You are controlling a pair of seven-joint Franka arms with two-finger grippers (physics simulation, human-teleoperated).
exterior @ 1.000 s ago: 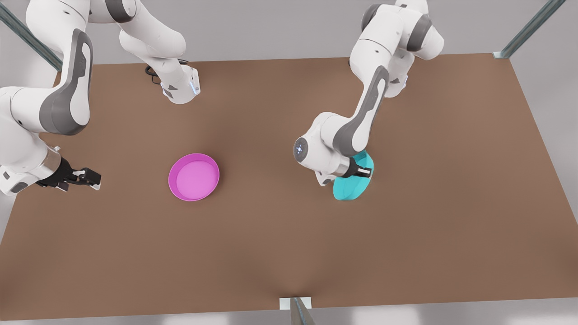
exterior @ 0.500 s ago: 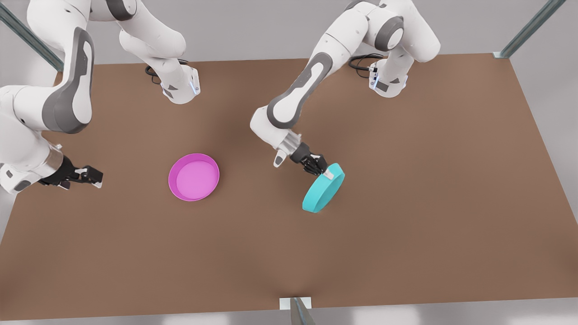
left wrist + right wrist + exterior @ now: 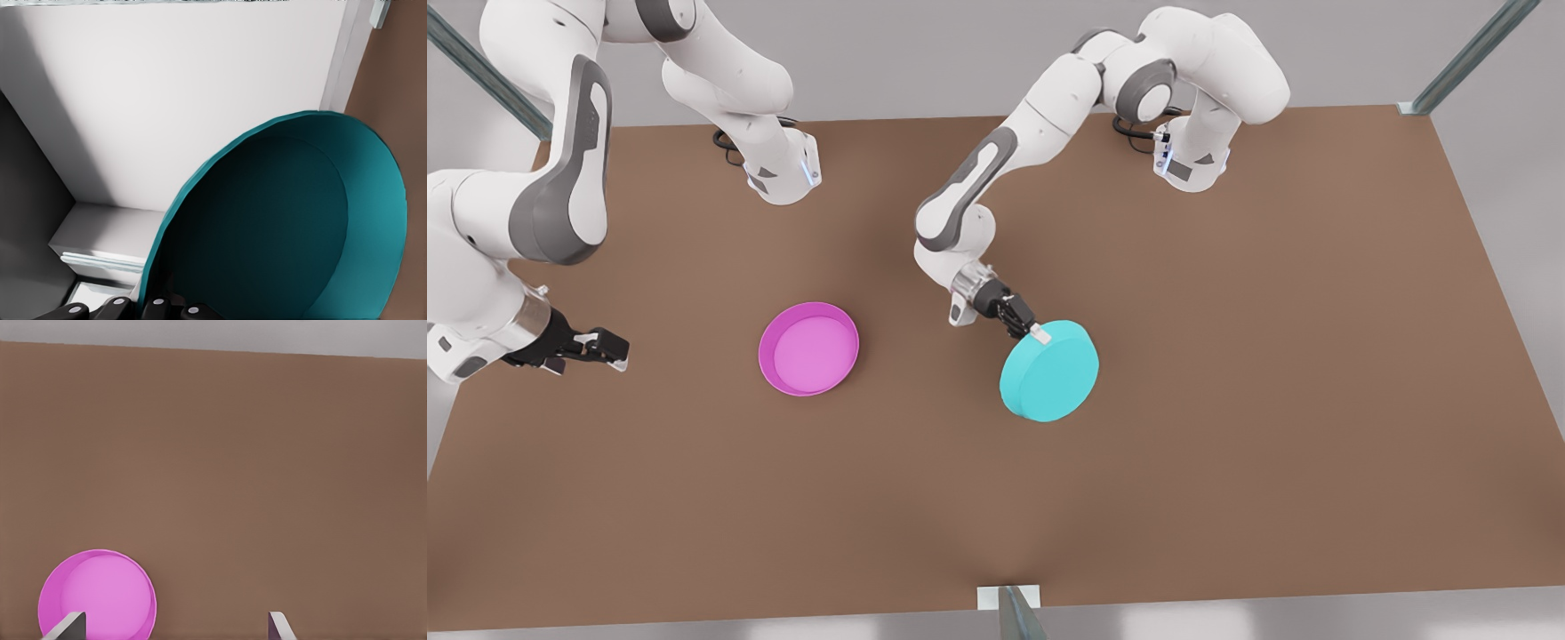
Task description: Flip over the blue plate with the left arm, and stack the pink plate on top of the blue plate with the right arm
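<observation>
Front view: the brown bench [image 3: 1227, 444] takes up most of the frame. The blue plate [image 3: 1049, 371] sits right of centre with its flat base turned toward the camera, hollow side down. The left gripper [image 3: 1034, 332] is at the plate's upper-left rim, its fingers clamped on that rim — the white arm behind it reaches up toward the top right of the frame. The pink plate [image 3: 809, 348] lies open side up on the bench, left of centre, well apart from the blue one. The right gripper [image 3: 609, 348] hangs at the far left edge, level with the pink plate and apart from it, fingers spread with nothing between them; this arm waits.

Left wrist view: the blue plate [image 3: 293, 220] shows its dark hollow inside across the lower right of the frame, the rim running down to the black fingers [image 3: 157, 308] at the bottom edge, which grip it.

Right wrist view: the pink plate [image 3: 97, 595] rests in the lower left corner on the bench [image 3: 267, 453]. Two pale fingers [image 3: 277, 625] poke in at the bottom edge — set wide apart, empty.
</observation>
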